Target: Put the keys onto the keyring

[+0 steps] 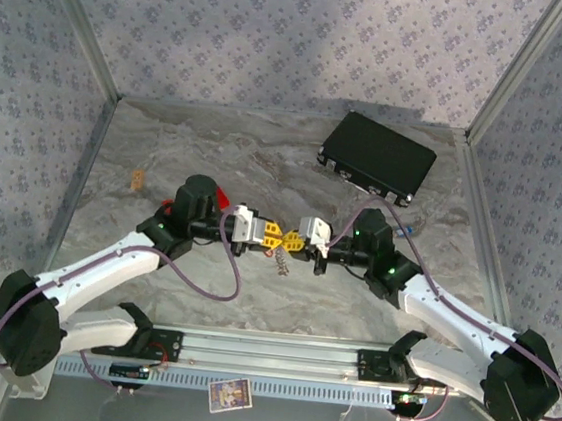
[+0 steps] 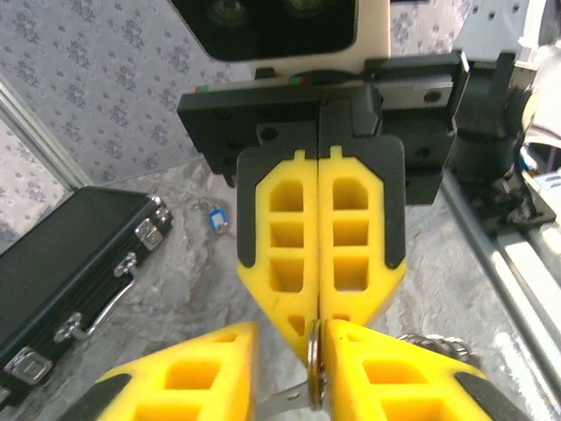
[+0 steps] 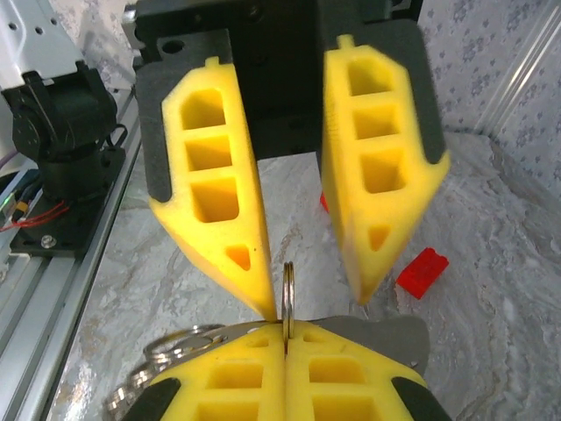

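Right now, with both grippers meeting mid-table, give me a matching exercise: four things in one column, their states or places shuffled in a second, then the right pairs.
Things
1. left gripper
2. right gripper
3. black case
4. blue key

States or places
A. shut on the keyring
B. lying loose on the marbled surface, next to the latches
C. fingers apart
D. lid closed, at the far right

Pairs: 1-C, 2-A, 3-D, 4-B
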Controlling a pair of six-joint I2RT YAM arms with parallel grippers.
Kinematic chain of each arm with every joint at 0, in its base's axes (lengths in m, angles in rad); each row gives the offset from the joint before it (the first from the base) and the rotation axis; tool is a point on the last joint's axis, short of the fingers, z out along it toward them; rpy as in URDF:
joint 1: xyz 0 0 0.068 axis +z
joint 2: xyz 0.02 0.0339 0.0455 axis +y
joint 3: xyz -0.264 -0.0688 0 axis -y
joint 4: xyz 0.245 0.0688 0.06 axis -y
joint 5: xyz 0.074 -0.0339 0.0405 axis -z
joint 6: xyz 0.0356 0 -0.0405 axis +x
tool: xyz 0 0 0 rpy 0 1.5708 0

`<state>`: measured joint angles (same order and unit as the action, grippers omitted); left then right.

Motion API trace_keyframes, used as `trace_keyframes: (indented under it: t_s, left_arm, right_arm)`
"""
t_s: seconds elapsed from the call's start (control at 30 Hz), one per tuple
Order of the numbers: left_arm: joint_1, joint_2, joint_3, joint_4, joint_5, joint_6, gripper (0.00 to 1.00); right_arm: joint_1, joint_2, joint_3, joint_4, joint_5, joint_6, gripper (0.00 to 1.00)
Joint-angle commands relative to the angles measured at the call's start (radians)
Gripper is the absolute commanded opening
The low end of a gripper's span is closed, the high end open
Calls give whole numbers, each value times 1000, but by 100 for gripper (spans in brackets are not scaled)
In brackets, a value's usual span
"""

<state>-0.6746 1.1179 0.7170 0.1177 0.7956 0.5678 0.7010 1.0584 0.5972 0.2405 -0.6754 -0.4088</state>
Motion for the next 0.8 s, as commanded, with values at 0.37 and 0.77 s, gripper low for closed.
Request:
trace_keyframes:
  t_s: [0.37, 0.77]
  left_arm:
    - [-7, 18, 7, -161, -72, 43, 14]
    - [-9, 48, 35, -223, -73, 75, 0]
  right_arm:
    - [18, 55, 65, -77, 29, -23, 0]
    - [42, 63, 129, -177, 50, -91, 0]
